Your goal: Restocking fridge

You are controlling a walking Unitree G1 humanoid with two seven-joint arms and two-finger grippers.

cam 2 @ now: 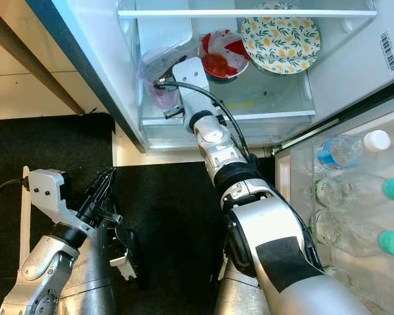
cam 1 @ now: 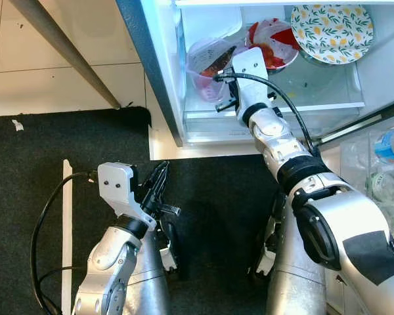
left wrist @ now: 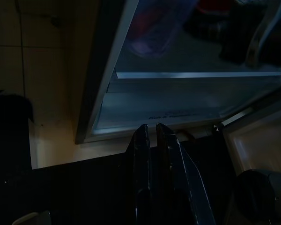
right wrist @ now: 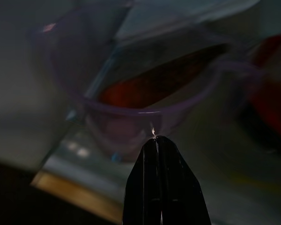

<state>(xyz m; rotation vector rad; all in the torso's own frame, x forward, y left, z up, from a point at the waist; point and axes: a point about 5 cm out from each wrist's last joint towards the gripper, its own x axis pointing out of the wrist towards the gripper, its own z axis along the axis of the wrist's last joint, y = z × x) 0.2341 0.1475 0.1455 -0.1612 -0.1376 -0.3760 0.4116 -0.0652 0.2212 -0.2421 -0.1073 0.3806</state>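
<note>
**A:** So where's the tub sitting right now?

**B:** The clear purple container [cam 2: 159, 71] is seen on the fridge shelf [cam 2: 276, 105], at its left end, close to the front edge. It's tipped, with something reddish-brown inside. Just beside it a bowl [cam 1: 274, 44] with red and white contents is parked further back, and a lemon-patterned plate [cam 2: 281, 43] is found toward the back right corner of the shelf.

**A:** And the arms?

**B:** The right gripper [right wrist: 156, 140] is reached into the fridge, its black fingers pressed together with the tips right at the container's rim. The rim isn't actually pinched. The left gripper [cam 1: 159, 180] is held low over the dark mat [cam 1: 26, 164] in front of the fridge, fingers clenched, nothing in them.

**A:** Anything in the door?

**B:** Plastic bottles [cam 2: 351, 149] are racked in the door shelf on the right, standing upright, with white and teal caps.
</note>
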